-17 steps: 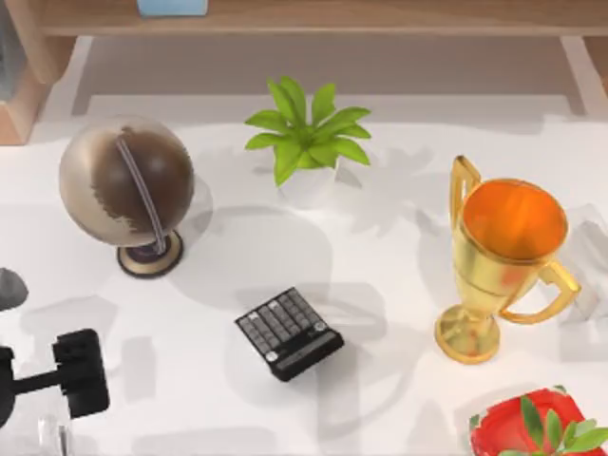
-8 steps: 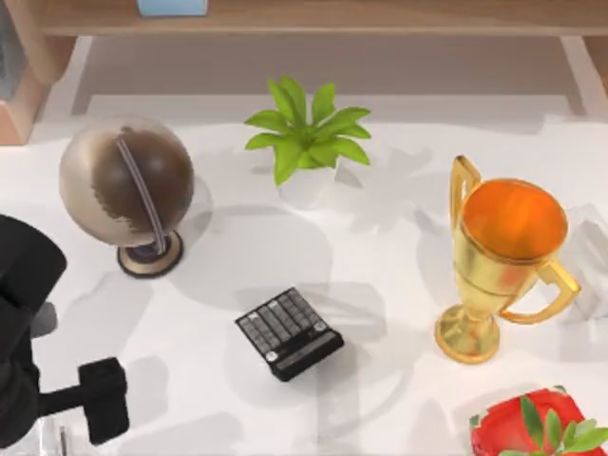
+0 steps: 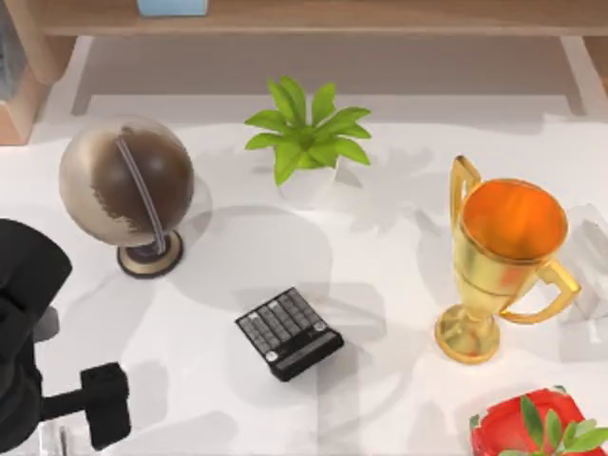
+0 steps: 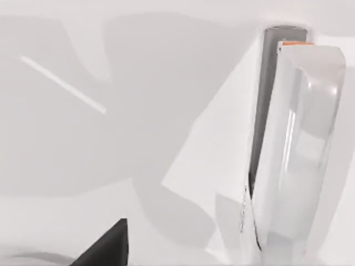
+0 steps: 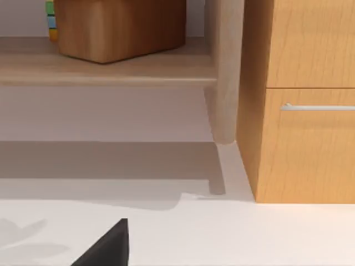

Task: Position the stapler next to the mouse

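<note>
At the tabletop's (image 3: 380, 285) front left corner, the left hand (image 3: 57, 439) hovered low.
Its opening was impossible to judge. White tabletop under it, wooden shelf behind; the pale stapler (image 4: 297, 155) lay just beside the hand in the left wrist view, apart from it.

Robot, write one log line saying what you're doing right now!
arm: left, front-left table corner | left gripper above stapler | stapler: on table, not gripped | right arm: parked
</note>
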